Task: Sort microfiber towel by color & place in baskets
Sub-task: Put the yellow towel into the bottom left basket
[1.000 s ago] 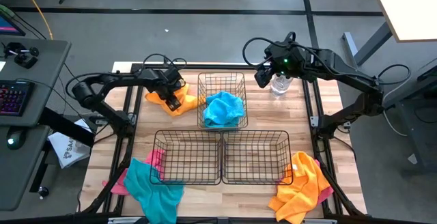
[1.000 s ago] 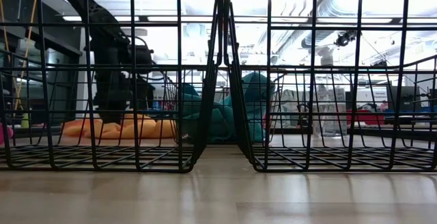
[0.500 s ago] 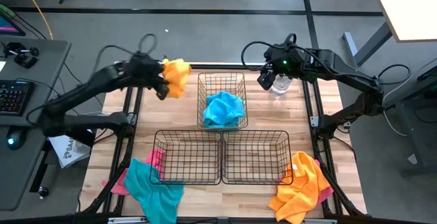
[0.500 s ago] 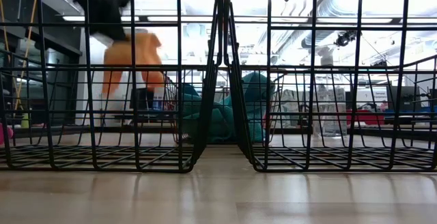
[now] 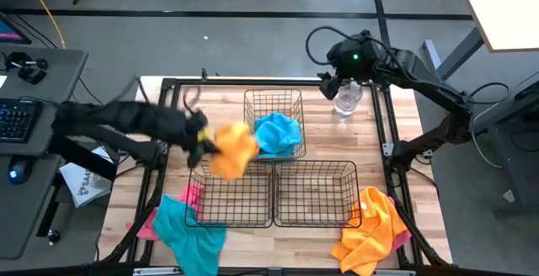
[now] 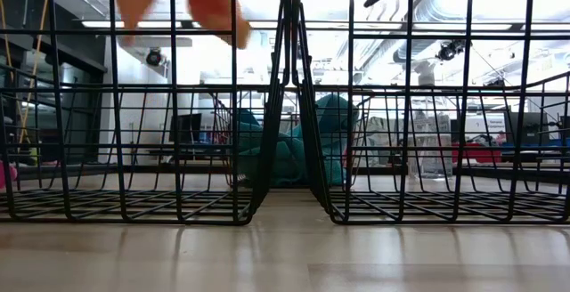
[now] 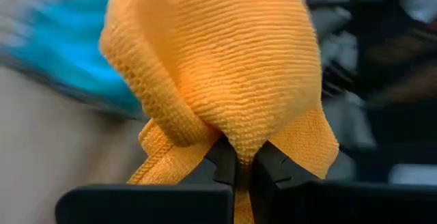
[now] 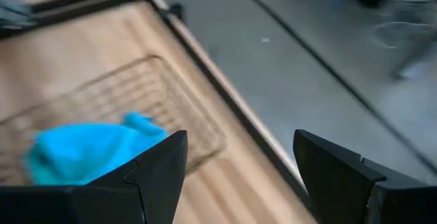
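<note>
Here the left gripper [image 7: 242,166] has its fingers pinched tight on an orange towel [image 5: 232,149], which bunches up just ahead of the fingertips and hangs in the air over the near-left basket [image 5: 232,193], beside the far basket [image 5: 273,99] that holds a blue towel [image 5: 276,133]. The right gripper [image 5: 331,83] hovers with fingers spread wide and nothing between them, just above a clear spray bottle [image 5: 347,101]; the far basket lies ahead of it and well apart.
</note>
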Motion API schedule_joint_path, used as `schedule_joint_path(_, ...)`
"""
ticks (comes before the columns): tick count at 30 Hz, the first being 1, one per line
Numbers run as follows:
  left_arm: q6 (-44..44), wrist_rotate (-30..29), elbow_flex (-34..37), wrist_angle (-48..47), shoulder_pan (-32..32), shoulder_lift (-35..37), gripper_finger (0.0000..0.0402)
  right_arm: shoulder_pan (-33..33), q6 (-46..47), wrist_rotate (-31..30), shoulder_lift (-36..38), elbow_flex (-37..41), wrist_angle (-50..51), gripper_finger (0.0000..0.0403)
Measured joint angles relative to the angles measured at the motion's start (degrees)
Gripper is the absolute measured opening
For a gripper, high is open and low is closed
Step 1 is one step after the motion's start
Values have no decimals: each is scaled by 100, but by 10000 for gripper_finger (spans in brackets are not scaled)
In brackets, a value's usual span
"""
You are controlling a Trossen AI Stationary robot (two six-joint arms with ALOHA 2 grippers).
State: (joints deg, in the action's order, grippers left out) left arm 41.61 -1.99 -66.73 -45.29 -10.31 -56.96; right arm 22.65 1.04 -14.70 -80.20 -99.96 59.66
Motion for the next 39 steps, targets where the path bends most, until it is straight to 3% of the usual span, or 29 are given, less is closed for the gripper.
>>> schedule_joint_path(6,1065,-254,-16,926,-1636,-709,0,-40,174,1241,0,1,7,263)
schedule_joint_path(10,1067,-919,-16,383,-2230,-1142,0,-408,443,1901,0,0,-2,263)
schedule_joint_path(15,924,-2081,19,-981,-2367,-1718,0,-1227,1302,1908,0,1,6,263)
schedule_joint_path(18,809,-2409,272,-1121,-2336,-1956,0,-1888,2024,1755,0,0,90,263)
schedule_joint_path(21,502,-2206,626,-643,-2308,-2160,0,-2613,2740,1433,0,0,330,263)
schedule_joint_path(25,148,-1426,1038,132,-2317,-2415,1,-3552,3758,840,0,0,810,263)
schedule_joint_path(28,-37,-1266,1144,377,-2328,-2557,13,-4146,4405,388,0,0,1029,263)
schedule_joint_path(35,-275,-1267,1153,335,-2073,-2631,94,-5069,5458,-136,-124,0,1188,263)
schedule_joint_path(39,-279,-491,1153,294,-1815,-2631,149,-5492,5899,72,-341,0,1218,263)
